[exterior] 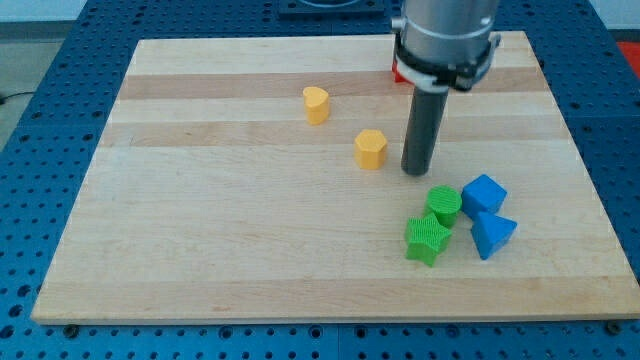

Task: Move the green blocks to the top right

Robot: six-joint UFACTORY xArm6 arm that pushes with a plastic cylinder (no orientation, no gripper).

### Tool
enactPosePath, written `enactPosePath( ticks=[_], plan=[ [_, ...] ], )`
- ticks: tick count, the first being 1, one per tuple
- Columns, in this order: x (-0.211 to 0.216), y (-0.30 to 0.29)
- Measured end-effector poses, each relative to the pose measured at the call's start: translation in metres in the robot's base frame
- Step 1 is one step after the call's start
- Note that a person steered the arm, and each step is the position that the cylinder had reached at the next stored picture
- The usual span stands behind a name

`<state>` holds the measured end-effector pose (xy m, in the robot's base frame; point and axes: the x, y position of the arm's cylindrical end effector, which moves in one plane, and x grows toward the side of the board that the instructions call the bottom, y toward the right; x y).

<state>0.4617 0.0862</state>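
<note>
A green round block (444, 203) and a green star-shaped block (427, 238) sit together at the view's lower right, the star just below and left of the round one. My tip (416, 172) rests on the board just above and left of the green round block, a small gap apart from it. The tip is right of the yellow hexagonal block (370, 148).
A blue block (484, 193) and a blue triangular block (492, 234) lie right of the green ones. A yellow rounded block (316, 104) sits upper centre. A red block (398, 72) is mostly hidden behind the arm near the board's top edge (330, 42).
</note>
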Motion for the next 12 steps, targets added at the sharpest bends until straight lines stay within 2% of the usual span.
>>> enactPosePath(
  ticks=[1,2,3,4,6,10,12],
  plan=[
    [0.014,-0.071],
    [0.094,-0.077],
    [0.156,-0.063],
    [0.15,-0.027],
    [0.114,0.014],
    [0.031,0.036],
    [0.029,0.028]
  ],
)
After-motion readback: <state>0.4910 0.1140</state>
